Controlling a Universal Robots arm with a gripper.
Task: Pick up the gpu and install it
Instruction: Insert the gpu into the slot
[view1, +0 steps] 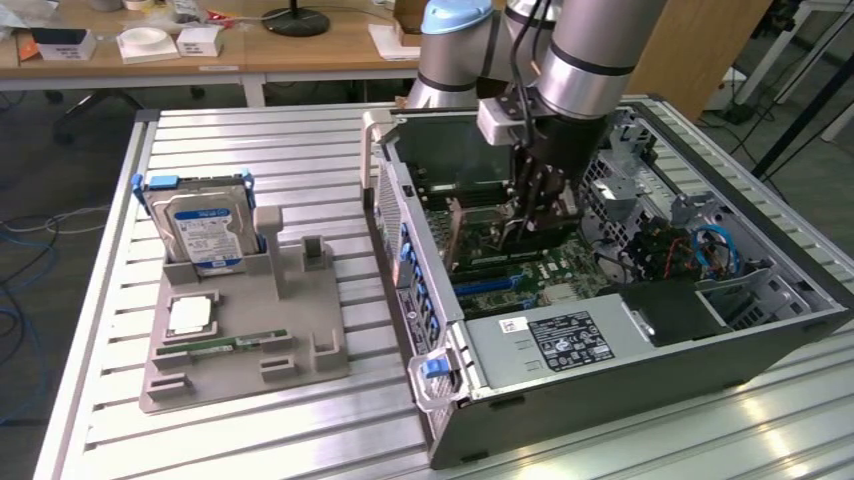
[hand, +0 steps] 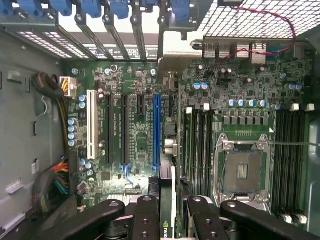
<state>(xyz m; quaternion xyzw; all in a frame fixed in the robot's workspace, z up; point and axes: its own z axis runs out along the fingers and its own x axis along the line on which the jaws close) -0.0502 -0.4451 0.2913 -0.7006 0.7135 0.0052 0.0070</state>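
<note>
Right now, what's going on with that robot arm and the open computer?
The arm's gripper is down inside the open computer case, shut on the gpu, which it holds edge-on over the motherboard, close to the long blue slot. Whether the card is seated cannot be told. On the grey holder at the exterior view's left, the hard drive and memory stick sit untouched.

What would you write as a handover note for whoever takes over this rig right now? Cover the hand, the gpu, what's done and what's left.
The hand is shut on the gpu, held edge-on.
The gpu hangs inside the open computer case, above the motherboard, near the blue slot.
Done: gpu picked up, now inside the case.
Left: it appears not yet seated in any slot.
</note>
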